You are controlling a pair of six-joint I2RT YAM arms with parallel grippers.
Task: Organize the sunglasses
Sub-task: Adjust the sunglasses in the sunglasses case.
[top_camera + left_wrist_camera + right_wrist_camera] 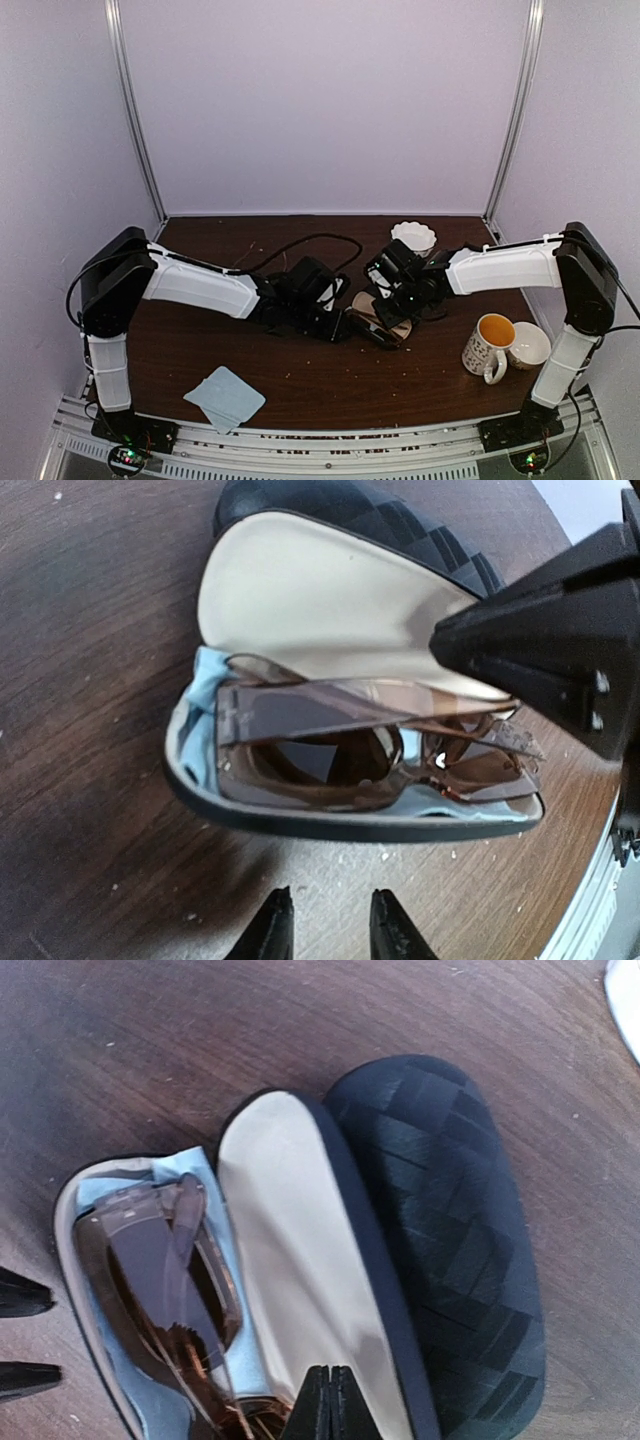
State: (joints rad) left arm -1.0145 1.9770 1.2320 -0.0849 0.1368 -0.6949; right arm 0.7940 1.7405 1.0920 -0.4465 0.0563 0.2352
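- Left fingers (385,932) stand slightly apart with nothing between them, low over the worktop (90,810). The open case (330,825) lies at their 12 o'clock, its front rim just beyond the tips.
- Right fingers (330,1400) are pinched together and empty. Their tip appears to rest on the cream lining of the lid (290,1250), as if propping it back.
- Brown-tinted and folded, the sunglasses (350,765) lie in the lower half of the case on a light-blue cloth (205,675), with one temple crossing over the lenses.
- At 3 o'clock of the lid in the right wrist view, a quilted case (440,1230) lies closed, touching or just beside it.
- The step in hand looks like shutting the lid over the glasses.
  - The left pair should brace the front rim so the case cannot slide.
  - The right should swing the lid over from its back edge, slowly.
  - The raised temple and the cloth corner near the hinge could get pinched, so both should sit below the rim before any pressing down.
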